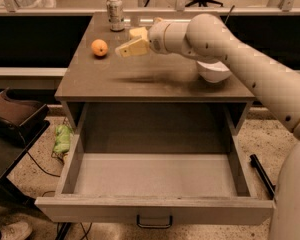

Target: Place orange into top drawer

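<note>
Orange and round, the orange (pixel 99 47) sits on the grey-brown tabletop (pixel 140 81), towards its left rear, well apart from the top drawer (pixel 155 211) below. The cream-coloured gripper (pixel 122 50) hovers just right of the fruit, pointing at it but not touching it, and carries nothing. Whether it is released or clenched, I cannot tell from this angle. Its pale arm (pixel 230 49) reaches in from the right, crossing above the tabletop and casting a soft shadow on the surface beneath.

Behind the orange, at the back edge, a soda can (pixel 115 13) stands upright. A pale yellow sponge (pixel 138 32) lies just behind the gripper and is partly hidden by it. A white bowl (pixel 214 71) rests on the right side, partly covered by the arm.

The top drawer is pulled out wide towards the camera, showing its flat grey bottom, with a small dark loop handle (pixel 154 222) on its front. On the floor, a green object (pixel 63 139) lies left of the drawer and a black rod (pixel 261 174) lies to its right.
</note>
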Robot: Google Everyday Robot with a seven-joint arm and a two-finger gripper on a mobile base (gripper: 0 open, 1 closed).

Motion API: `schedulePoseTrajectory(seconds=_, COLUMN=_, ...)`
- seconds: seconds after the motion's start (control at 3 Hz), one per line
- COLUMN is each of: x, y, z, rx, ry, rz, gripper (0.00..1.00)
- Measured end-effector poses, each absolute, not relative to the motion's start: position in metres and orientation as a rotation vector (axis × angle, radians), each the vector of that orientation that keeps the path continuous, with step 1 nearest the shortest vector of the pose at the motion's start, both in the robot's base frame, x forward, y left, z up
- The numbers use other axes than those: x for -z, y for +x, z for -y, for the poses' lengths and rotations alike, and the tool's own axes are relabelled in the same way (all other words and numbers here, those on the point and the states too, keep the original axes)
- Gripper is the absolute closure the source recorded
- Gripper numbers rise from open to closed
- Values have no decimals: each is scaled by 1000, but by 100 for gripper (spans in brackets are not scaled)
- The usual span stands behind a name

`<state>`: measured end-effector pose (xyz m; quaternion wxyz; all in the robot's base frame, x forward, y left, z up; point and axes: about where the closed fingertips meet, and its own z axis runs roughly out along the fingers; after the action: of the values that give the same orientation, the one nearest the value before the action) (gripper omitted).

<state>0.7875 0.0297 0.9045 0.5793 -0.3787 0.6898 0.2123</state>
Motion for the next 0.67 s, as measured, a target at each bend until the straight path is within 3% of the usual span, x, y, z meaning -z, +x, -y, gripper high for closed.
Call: schedulePoseTrajectory(seconds=0.67, x=-893, y=795, z=-60, rx=-540, ry=-928, rz=-1615, gripper=0)
